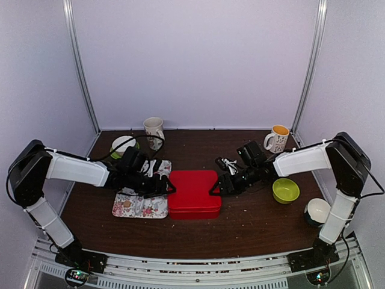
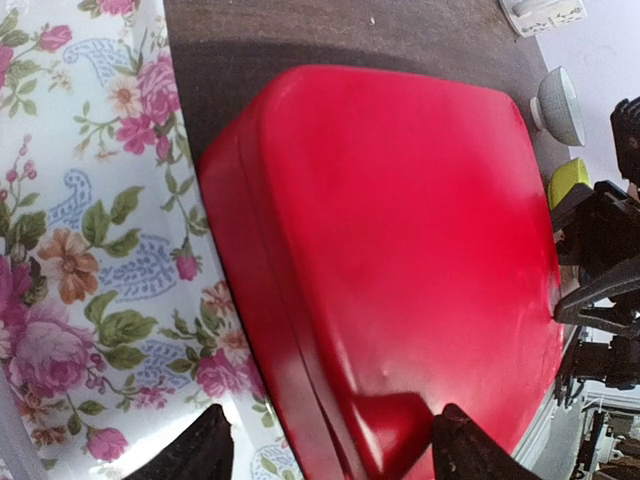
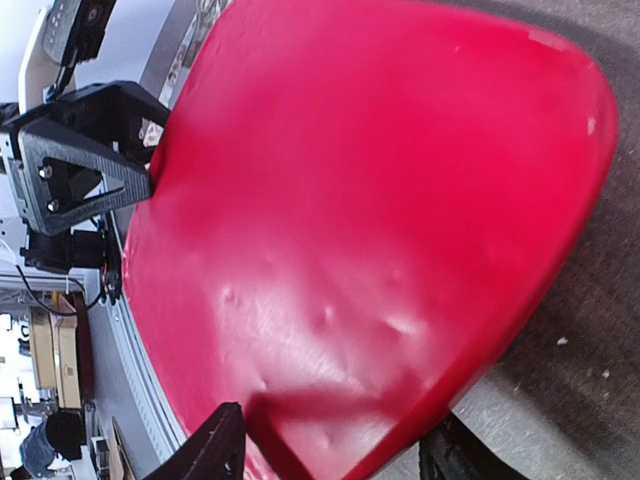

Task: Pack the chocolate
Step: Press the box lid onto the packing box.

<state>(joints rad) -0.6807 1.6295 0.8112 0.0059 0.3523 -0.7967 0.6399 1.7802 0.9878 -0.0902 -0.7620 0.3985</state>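
Red box [image 1: 194, 192] — closed, on dark table [image 1: 252, 223]

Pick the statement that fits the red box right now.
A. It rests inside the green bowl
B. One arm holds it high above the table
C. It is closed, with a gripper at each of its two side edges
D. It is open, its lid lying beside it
C: the red box sits closed on the table, the left gripper at its left edge and the right gripper at its right.
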